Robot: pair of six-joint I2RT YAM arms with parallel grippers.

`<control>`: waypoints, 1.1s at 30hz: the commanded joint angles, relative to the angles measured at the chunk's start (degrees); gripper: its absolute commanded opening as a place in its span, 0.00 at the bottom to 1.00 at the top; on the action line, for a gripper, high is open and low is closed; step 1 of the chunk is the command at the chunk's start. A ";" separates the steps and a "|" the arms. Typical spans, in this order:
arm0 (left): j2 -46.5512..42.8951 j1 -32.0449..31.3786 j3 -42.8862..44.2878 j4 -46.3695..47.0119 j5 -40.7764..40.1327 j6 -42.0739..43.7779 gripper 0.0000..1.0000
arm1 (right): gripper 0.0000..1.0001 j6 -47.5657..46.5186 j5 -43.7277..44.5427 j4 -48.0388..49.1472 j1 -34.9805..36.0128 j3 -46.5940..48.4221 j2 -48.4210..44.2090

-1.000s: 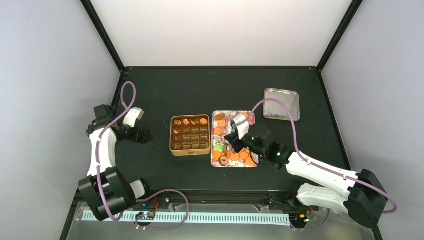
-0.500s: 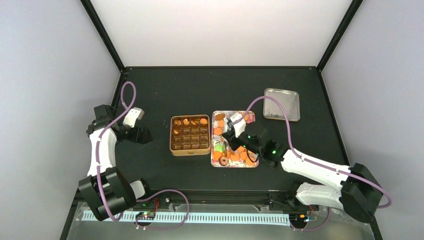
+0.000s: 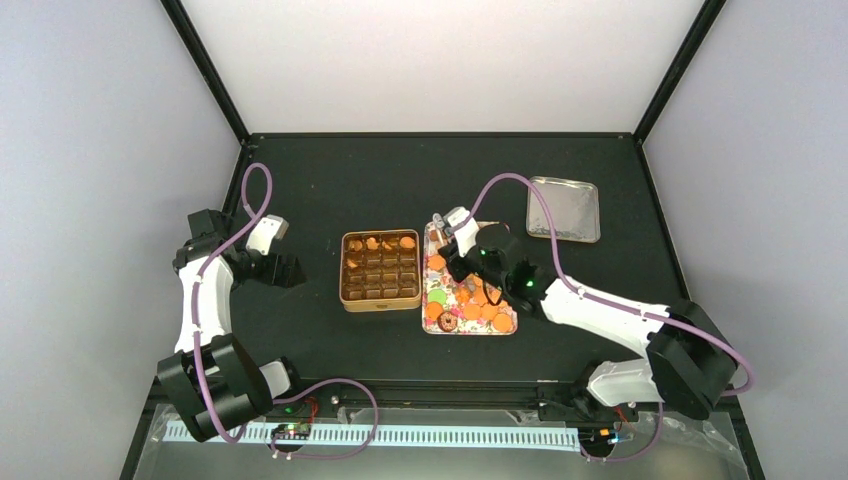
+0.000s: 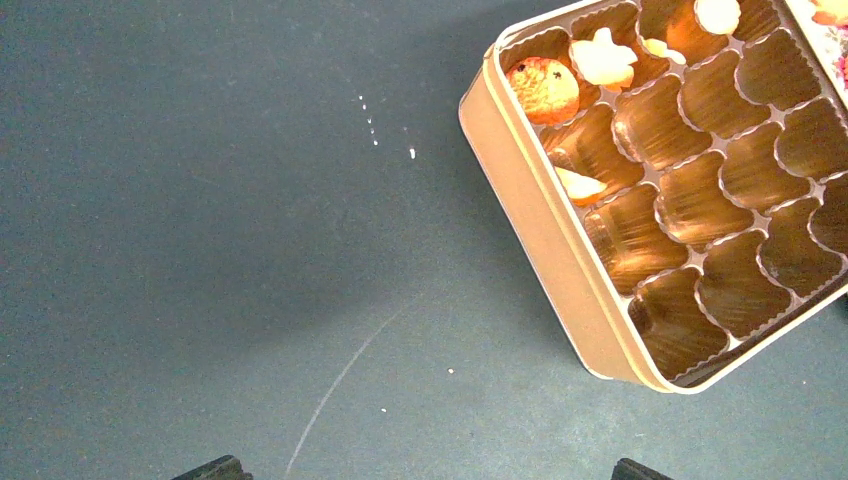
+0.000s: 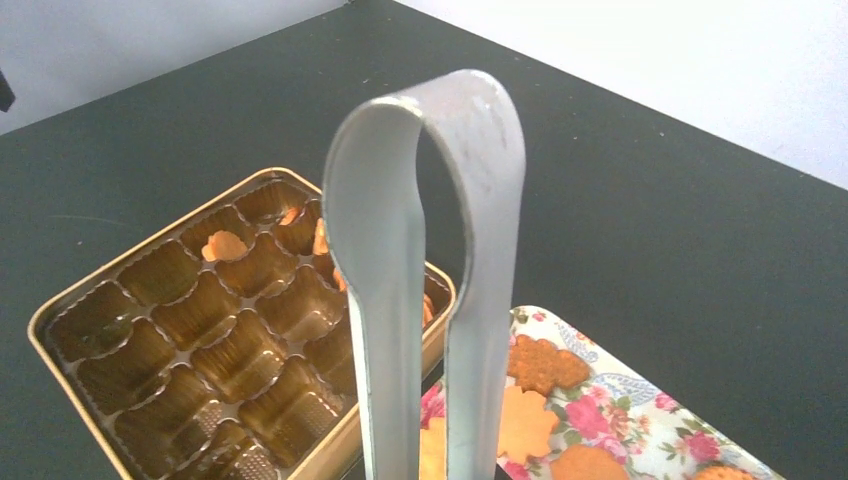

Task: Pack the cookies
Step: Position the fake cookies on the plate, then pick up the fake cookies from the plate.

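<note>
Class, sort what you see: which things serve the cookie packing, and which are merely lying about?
In use: cookies, square tin, floral tray, metal tongs.
Lying about: silver tray; left claw, open, holding nothing.

Tongs [image 5: 420, 250]: tips cut off by bottom edge. Tin [image 4: 545, 240]: cropped at top and right edges. Left gripper [image 4: 425, 472]: only fingertip ends showing.
</note>
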 commanded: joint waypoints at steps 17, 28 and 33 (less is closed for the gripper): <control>-1.72 0.13 2.78 -2.19 1.72 1.29 0.97 | 0.30 4.82 0.95 11.67 -1.13 -9.95 -7.65; -1.17 0.14 3.56 -2.22 2.71 0.68 0.97 | 0.30 4.18 0.25 11.01 -1.10 -10.31 -6.25; -1.40 0.13 3.46 -2.44 2.54 0.77 0.97 | 0.30 5.56 -2.46 14.56 -1.11 -7.50 -2.45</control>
